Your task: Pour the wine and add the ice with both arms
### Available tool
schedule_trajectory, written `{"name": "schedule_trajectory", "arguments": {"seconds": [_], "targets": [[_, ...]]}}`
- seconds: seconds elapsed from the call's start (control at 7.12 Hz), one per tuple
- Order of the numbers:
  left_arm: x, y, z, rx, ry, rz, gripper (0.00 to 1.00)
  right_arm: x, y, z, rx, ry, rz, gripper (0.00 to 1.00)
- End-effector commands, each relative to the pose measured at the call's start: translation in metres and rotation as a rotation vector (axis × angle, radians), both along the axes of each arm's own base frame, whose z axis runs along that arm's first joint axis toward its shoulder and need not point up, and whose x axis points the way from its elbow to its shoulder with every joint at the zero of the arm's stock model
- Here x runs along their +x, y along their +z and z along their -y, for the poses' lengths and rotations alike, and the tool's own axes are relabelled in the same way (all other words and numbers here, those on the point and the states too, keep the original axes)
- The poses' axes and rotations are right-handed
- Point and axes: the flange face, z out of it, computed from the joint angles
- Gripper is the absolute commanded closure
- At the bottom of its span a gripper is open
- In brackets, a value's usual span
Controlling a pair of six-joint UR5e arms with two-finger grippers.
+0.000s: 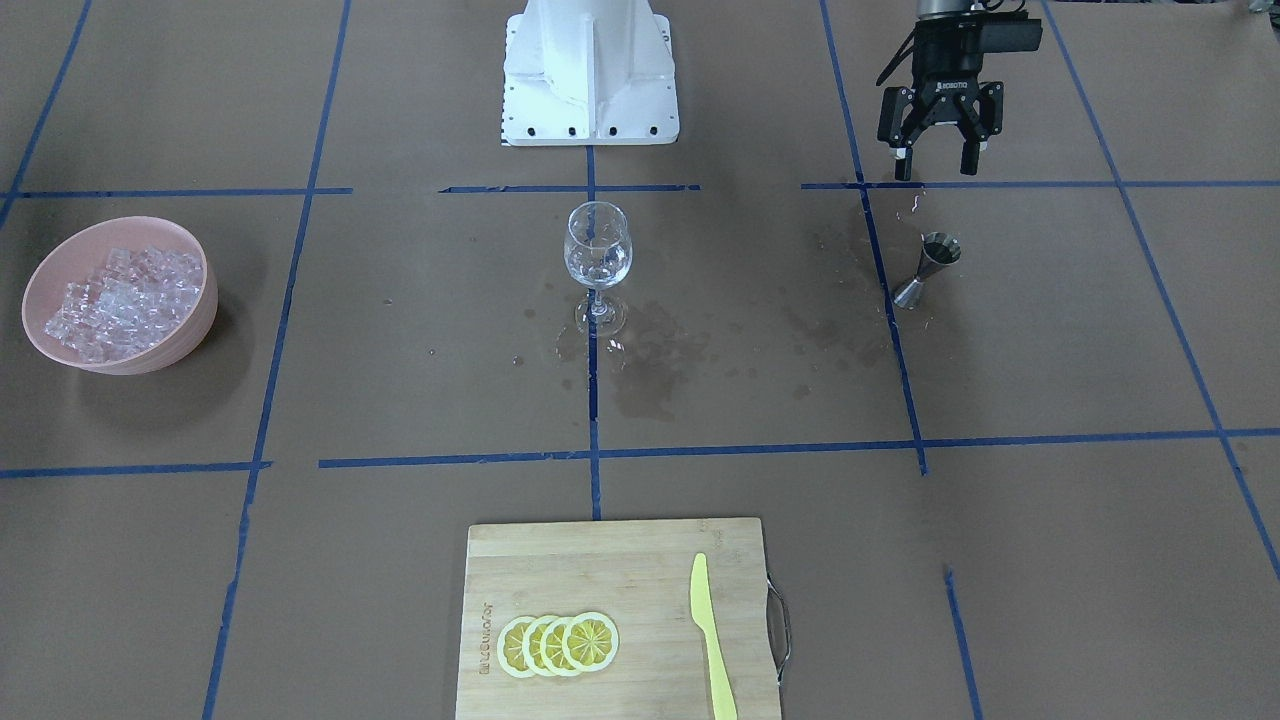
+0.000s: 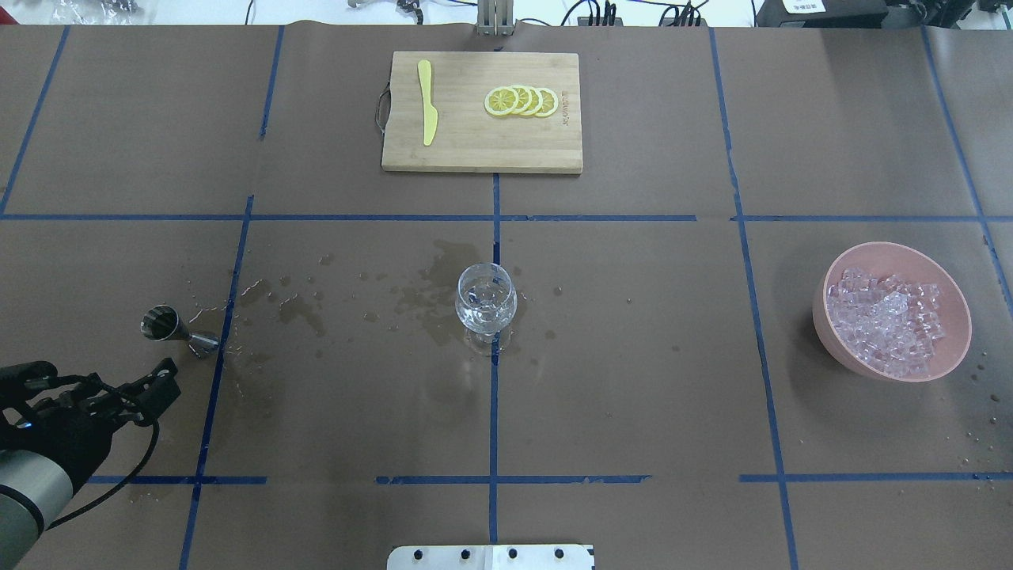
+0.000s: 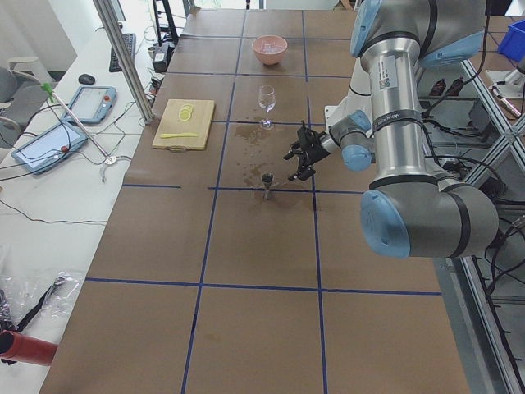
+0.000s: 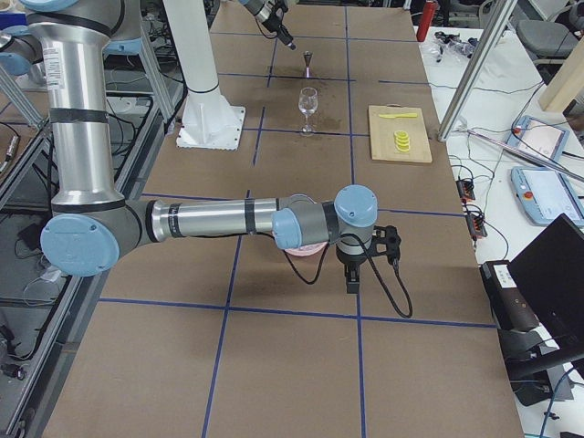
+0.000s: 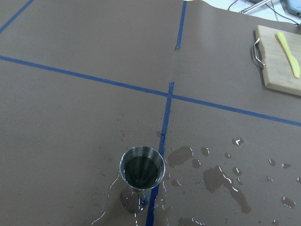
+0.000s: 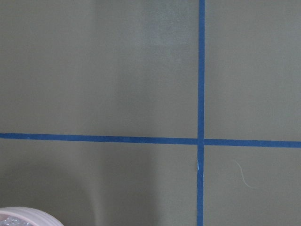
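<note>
Open wide and empty, the black left gripper ought, I reckon, to take the small steel hourglass jigger squarely at its waist, upright.

A bamboo cutting board lay at the counter's edge opposite the white pedestal. On it four overlapping lemon slices sat apart from a yellow knife, which lay nearer the board's metal handle.
</note>
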Motion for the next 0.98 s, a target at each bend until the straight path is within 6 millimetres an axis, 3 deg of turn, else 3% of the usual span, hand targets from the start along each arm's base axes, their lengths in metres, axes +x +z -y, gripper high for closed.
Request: {"name": "schedule_trajectory", "arguments": {"seconds": [0.0, 0.14, 0.28, 0.42, 0.84], "targets": [[0.017, 0.029, -0.009, 0.045, -0.056, 0.015, 0.01, -0.002, -0.009, -0.001, 0.007, 0.001, 0.021, 0.0], [0.022, 0.047, -0.005, 0.1, -0.094, 0.052, 0.01, -0.001, -0.012, -0.001, 0.008, 0.004, 0.025, 0.0], [0.044, 0.063, -0.003, 0.155, -0.132, 0.072, 0.0, -0.001, -0.012, -0.003, 0.008, 0.003, 0.029, 0.0], [0.061, 0.064, -0.002, 0.176, -0.148, 0.065, 0.0, -0.002, -0.015, -0.003, 0.014, 0.002, 0.036, 0.0], [0.074, 0.097, 0.002, 0.251, -0.179, 0.146, 0.0, -0.002, -0.016, -0.006, 0.01, 0.003, 0.04, 0.0]]}}
